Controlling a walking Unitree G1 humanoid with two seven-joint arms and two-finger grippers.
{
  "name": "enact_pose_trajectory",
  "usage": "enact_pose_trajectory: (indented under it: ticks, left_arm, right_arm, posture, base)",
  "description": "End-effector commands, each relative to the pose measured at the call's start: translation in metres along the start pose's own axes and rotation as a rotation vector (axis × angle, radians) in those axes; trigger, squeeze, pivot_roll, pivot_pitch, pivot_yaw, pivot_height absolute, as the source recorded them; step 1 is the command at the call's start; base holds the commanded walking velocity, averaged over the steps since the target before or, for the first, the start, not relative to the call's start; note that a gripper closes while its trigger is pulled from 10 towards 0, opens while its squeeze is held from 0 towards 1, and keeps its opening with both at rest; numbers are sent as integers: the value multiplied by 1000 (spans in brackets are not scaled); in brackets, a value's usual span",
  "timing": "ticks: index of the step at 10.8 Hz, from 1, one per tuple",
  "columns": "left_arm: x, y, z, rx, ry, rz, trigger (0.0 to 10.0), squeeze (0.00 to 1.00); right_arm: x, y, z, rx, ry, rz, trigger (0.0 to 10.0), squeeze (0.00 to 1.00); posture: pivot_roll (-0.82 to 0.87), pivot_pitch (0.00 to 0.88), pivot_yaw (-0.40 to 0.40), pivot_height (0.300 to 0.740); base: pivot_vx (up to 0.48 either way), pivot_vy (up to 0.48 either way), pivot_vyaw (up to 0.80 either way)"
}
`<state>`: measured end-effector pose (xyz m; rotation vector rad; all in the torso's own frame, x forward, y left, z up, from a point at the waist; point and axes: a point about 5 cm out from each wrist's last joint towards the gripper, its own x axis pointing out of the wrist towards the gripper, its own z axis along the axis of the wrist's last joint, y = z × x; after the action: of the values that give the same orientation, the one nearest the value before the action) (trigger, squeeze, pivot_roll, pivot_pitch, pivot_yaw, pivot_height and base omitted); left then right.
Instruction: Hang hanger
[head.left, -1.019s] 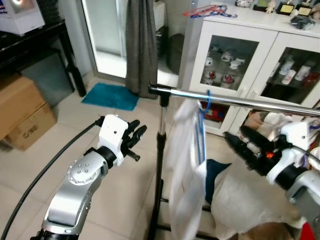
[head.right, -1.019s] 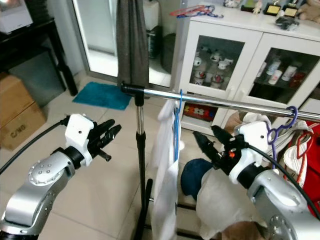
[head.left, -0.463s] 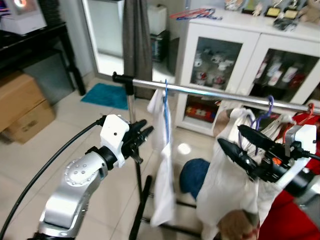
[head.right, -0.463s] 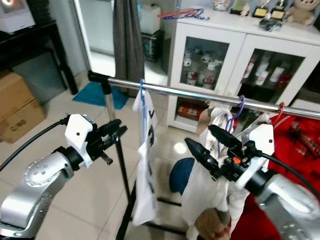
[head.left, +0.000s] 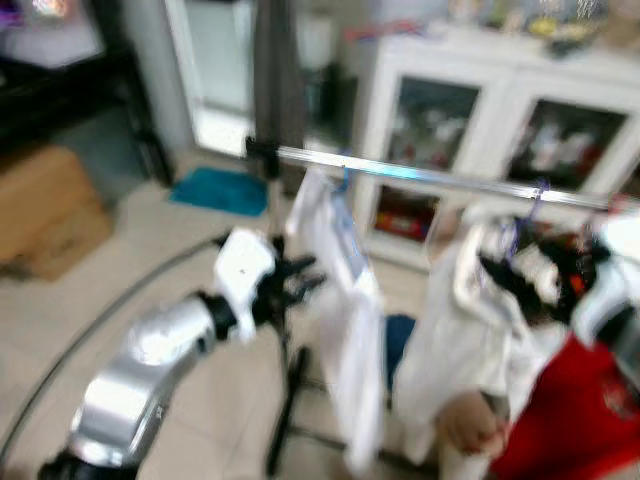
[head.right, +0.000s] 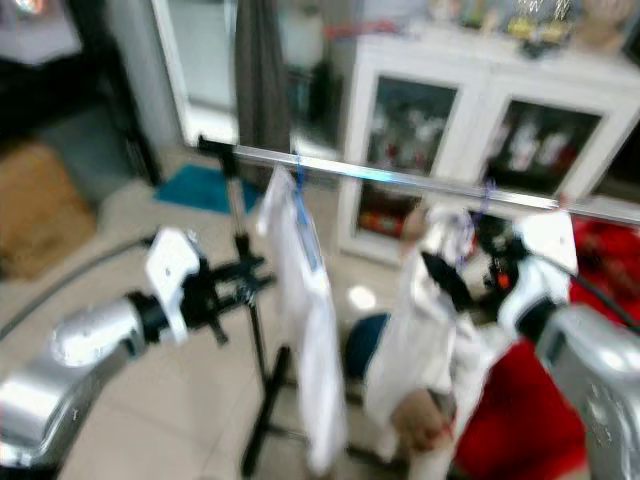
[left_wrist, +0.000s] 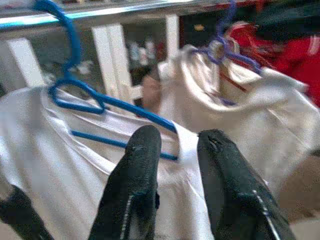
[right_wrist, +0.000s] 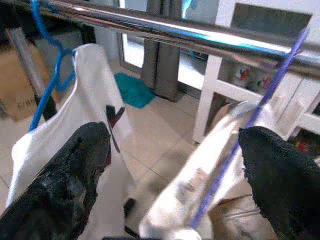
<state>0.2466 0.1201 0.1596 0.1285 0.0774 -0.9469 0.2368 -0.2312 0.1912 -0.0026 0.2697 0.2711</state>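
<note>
Purple hanger (right_wrist: 260, 112) is hooked on the rail (right_wrist: 165, 32), straddled by the wide right pincer (right_wrist: 175, 165); withdrawal is judged next.

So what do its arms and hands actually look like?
Each arm is silver metal with a rounded joint. At the wrist sits a white block, and beyond it a gripper of two long black fingers with a rough, grainy surface. A black cable loops from the left arm. The right gripper has a small orange mark near its base; the left gripper is plain black.
</note>
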Motion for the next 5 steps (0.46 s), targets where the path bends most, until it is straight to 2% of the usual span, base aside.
enact_pose_trajectory:
  ticks: [1, 2, 3, 4, 5]
  left_arm:
    - [1, 1, 4, 26, 5, -11, 10000, 1000]
    - [3, -1, 3, 44, 24, -32, 10000, 1000]
    - [4, -2, 3, 44, 29, -36, 10000, 224]
    - [4, -2, 3, 45, 30, -34, 10000, 133]
    - [5, -2, 3, 46, 30, -30, 10000, 129]
  right_arm:
    - [4, -1, -8, 25, 63, -26, 10000, 443]
    - [20, 4, -8, 43, 82, -69, 10000, 0]
    - [34, 0, -8, 5, 129, -197, 10000, 0]
    - [39, -5, -5, 47, 126, -272, 10000, 0]
    - [41, -9, -2, 80, 140, -324, 10000, 0]
  posture:
    - [-53, 0, -14, 740]
    - [-52, 0, -17, 740]
    - [-48, 0, -21, 740]
    - [-43, 0, -26, 740]
    - [-38, 0, -32, 740]
  base:
    - [0, 0, 0]
    - [0, 0, 0]
    - [0, 0, 0]
    - [0, 0, 0]
    - [0, 0, 0]
